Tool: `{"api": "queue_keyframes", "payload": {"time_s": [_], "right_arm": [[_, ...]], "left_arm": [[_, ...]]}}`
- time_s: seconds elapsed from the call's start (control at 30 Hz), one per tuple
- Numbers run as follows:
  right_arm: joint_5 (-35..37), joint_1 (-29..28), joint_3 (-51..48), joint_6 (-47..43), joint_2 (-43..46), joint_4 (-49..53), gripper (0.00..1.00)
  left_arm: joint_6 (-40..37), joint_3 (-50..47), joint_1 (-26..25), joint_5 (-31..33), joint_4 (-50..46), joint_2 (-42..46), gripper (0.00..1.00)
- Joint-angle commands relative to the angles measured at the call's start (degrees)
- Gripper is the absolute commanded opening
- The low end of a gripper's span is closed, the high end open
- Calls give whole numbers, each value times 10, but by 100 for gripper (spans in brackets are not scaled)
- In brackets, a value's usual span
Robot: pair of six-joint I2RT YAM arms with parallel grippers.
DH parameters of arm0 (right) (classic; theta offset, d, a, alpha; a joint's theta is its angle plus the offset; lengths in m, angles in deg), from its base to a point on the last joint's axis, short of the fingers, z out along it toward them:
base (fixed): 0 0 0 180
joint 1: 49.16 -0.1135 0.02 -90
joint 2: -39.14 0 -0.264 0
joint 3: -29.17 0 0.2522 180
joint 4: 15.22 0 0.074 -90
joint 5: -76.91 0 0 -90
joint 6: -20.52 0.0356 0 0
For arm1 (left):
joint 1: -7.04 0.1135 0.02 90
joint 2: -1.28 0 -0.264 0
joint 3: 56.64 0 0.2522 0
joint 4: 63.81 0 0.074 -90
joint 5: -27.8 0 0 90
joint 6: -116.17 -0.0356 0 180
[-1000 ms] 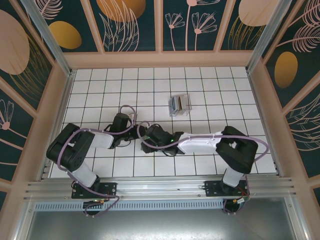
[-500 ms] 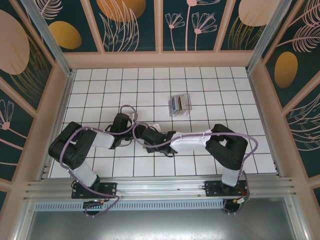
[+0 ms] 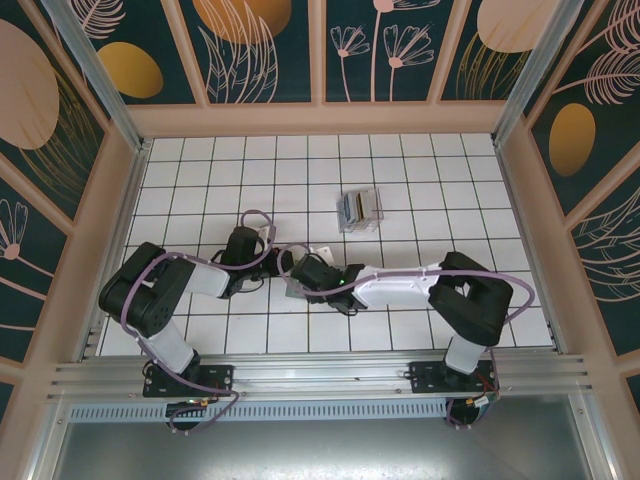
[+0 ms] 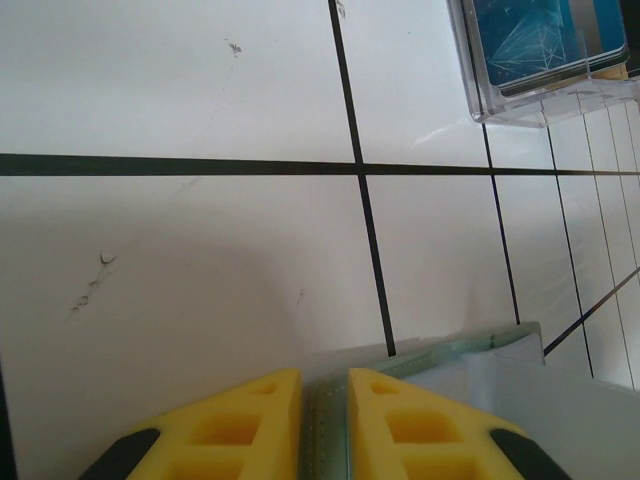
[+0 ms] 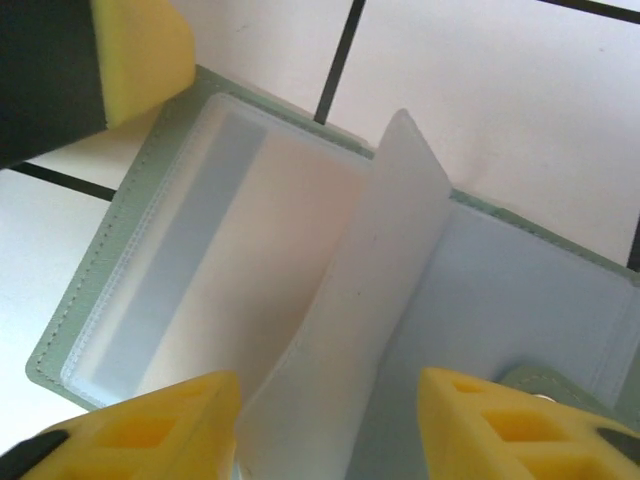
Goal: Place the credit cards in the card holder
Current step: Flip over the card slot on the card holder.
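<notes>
Since half a second ago the right arm has swung its elbow back outward after leaning in, while the left arm and the clear plastic box have stayed where they were. The box stands on a white tiled table with dark grid lines, and the credit cards stand on edge inside it, the nearest face blue. The card holder lies open and flat on the tiles, closer to the arm bases than the box and a little to the box's left, apart from it. Both wrists meet over the holder on that same near side of the box. The left gripper comes in low, and its yellow fingers are pressed together on the holder's grey-green stitched edge, pinching it. The right gripper hangs directly above the open holder with its two yellow fingers spread apart, one on each side of a clear plastic leaf that stands up from the holder's middle. Whether either finger touches that leaf I cannot tell. One of the left gripper's fingers sits at the holder's corner farthest from the right gripper.
</notes>
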Motion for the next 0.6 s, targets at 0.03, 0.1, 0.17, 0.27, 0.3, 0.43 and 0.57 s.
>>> {"api": "queue_keyframes", "payload": {"time_s": [0.03,0.1,0.17,0.27,0.3,0.43,0.57], "right_arm": [[35,12,-33,46,49,-1,45],[51,18,-47,68,68,14,46],[62,25,-57,97,90,41,49],[78,32,-72,144,128,81,52],[78,37,-79,156,142,93,52],[35,77,-106,145,202,88,56],[-41,143,-111,63,258,27,59]], "left_arm": [[-14,-35,-8,59,-137,-69,21],[-13,-36,-8,59,-138,-64,23],[-11,-36,-8,60,-140,-58,25],[-5,-34,-8,51,-144,-42,26],[-3,-33,-8,48,-147,-34,26],[9,-35,-8,46,-151,18,28],[20,-37,-8,55,-176,85,32]]}}
